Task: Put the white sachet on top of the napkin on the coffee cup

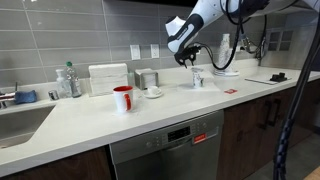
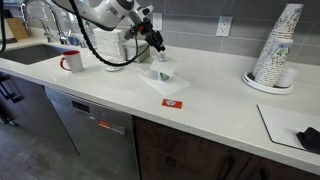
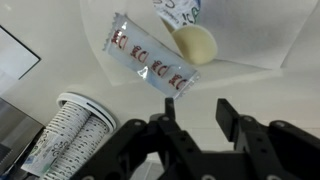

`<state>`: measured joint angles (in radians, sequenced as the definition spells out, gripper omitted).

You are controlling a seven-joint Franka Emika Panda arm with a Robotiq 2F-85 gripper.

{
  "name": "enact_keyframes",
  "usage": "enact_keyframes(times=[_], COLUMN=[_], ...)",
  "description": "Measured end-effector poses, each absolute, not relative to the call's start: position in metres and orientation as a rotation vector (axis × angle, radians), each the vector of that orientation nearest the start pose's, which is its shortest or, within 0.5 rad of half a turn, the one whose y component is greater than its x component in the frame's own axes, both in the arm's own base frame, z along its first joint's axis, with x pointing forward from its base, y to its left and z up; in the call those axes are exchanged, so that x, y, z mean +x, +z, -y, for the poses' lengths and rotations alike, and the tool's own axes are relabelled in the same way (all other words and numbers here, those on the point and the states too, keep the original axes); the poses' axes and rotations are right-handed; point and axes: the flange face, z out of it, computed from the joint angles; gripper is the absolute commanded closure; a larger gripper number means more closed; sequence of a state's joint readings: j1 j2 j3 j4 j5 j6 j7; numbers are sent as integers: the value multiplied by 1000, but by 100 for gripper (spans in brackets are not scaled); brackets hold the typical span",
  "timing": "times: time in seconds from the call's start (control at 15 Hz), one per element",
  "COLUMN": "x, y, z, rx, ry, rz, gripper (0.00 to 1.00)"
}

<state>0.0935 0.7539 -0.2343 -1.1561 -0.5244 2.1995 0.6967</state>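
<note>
One item matters here: the white sachet (image 3: 150,62). In the wrist view it lies flat and slanted on the napkin (image 3: 255,45). It sits just beside a pale round item (image 3: 195,43) and near a printed paper cup (image 3: 180,10) that is cut off by the top edge. The napkin appears to be laid over the coffee cup (image 2: 163,74), which stands on the kitchen counter (image 2: 220,105) well apart from the red mug (image 2: 72,62). The sachet is small but can be made out in the second exterior view, while in the first it is too small to be made out with any certainty. The hand (image 3: 193,110) is poised above the napkin with jaws spread and nothing between them.

Handling, as judged:
- **Weight and stiffness:** It is taken to be very light, a thin limp film with loose fill. Little stiffness is expected, so it would fold if pinched at one end.
- **Grip:** The surface looks glossy, so slip is likely under a weak grip.
- **Fragility:** It is not fragile, though a seam could be burst by hard squeezing.
- **Where to hold:** If a regrasp is needed, it is best taken across the short width near the middle. The jaws should be set square to the long axis so that both ends hang evenly.
- **Risks underneath:** The napkin is soft and could be dragged or dented by a deep pinch. The cup looks light enough to be tipped, so a shallow, gentle descent is advised.

Placement looks already achieved.
</note>
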Motion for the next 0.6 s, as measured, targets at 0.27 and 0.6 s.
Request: enact_keyframes(times=[0.27, 0.6], x=[776, 750], y=[412, 438], z=[62, 47], rx=[2522, 2617], ry=[566, 266], rz=[657, 660], gripper=[0, 0])
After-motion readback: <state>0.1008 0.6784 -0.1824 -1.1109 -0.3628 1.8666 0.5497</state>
